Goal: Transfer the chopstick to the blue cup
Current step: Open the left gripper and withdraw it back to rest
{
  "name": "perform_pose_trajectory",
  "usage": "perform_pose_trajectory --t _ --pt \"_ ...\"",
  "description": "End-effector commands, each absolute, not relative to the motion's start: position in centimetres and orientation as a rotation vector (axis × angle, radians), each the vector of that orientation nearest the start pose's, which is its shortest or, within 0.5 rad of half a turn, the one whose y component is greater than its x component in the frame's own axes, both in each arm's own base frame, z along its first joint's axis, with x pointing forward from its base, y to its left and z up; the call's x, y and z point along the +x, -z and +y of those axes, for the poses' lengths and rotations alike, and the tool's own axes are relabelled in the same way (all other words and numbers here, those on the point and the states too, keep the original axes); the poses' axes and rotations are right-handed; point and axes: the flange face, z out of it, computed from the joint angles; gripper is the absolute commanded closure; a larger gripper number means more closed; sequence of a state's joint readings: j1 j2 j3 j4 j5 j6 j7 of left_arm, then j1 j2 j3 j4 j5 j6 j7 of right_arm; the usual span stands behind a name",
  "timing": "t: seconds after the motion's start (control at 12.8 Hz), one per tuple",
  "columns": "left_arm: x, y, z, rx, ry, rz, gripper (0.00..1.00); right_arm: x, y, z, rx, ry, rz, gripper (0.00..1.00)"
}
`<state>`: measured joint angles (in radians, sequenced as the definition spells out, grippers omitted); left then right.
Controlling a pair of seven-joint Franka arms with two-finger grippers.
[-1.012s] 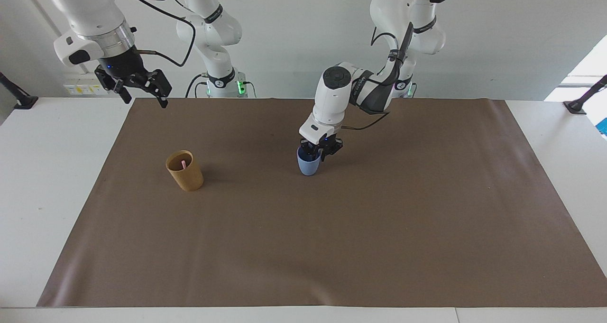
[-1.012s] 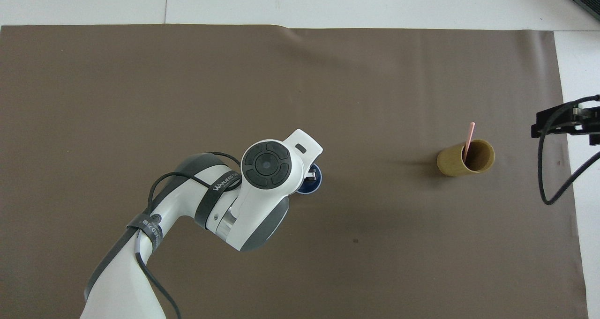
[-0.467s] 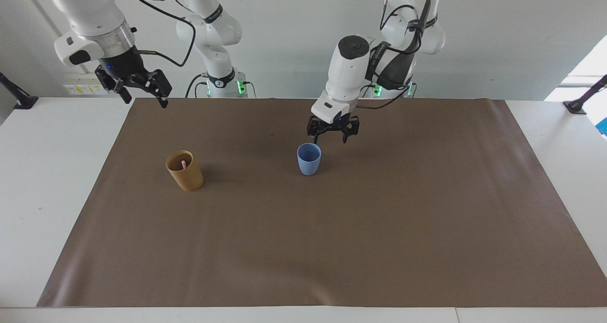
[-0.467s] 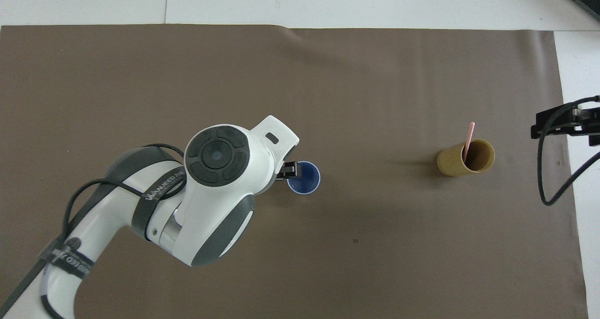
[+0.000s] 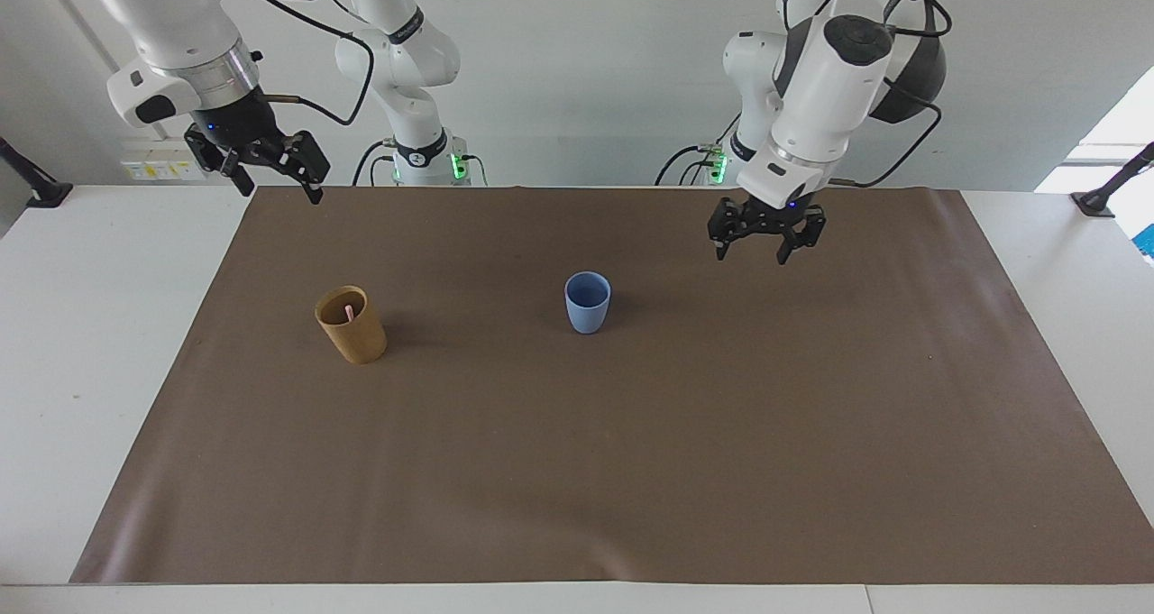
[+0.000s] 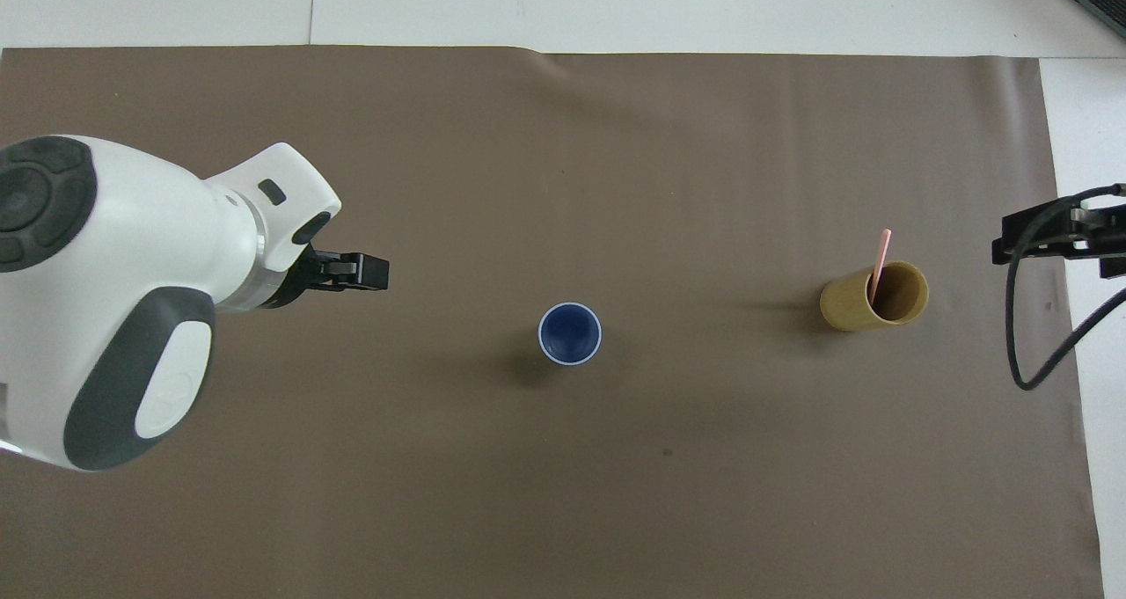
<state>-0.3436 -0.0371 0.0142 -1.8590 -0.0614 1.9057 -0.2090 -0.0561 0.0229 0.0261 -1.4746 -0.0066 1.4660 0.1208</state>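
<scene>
Toward the right arm's end of the worktop (image 5: 135,343), the chopstick (image 5: 348,311) leans in the tan cup (image 5: 352,327), closest to the raised right gripper (image 5: 270,170); both it and the left gripper (image 5: 764,238) stand apart and empty.

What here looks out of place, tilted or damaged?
Nothing is spilled or damaged. The blue cup stands upright and empty; the chopstick leans in the tan cup. The left gripper and the right gripper hang open, holding nothing.

Chopstick's not in the blue cup yet

The chopstick (image 5: 348,311) sits in the tan cup (image 5: 351,325); the blue cup (image 5: 587,302) stands upright mid-mat. The left gripper (image 5: 764,246) and right gripper (image 5: 275,182) both hang spread wide, holding nothing.
</scene>
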Motion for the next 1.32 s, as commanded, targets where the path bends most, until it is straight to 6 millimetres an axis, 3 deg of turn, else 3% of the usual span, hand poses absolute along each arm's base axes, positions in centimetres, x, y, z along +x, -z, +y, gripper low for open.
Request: perform_pose_trajectory --t 0.0,0.16,0.47,0.62,0.93,1.25 --pt "53.5 -57.2 -15.4 -3.195 0.093 0.203 0.0 54.1 -64.8 -1.9 -3.114 -0.061 0.236 0.0" --pt "54.6 -60.0 -12.7 -3.191 0.103 0.226 0.0 53.7 -64.5 -1.8 -3.113 -0.075 0.261 0.0" --pt "54.9 -64.3 -7.9 -3.176 0.087 0.286 0.0 52.1 -63.7 -0.9 -3.11 -0.074 0.266 0.0" --pt "55.1 -65.7 -5.7 -3.161 0.062 0.238 0.0 52.2 -63.7 -0.9 -3.11 -0.067 0.271 0.0" --pt "54.3 -66.5 -3.7 -3.138 -0.007 0.201 0.0 52.2 -63.7 -0.6 -3.088 -0.071 0.279 0.0" --pt "53.3 -67.2 -4.3 -3.149 -0.005 0.206 0.0 52.2 -63.7 -0.6 -3.087 -0.071 0.284 0.0"
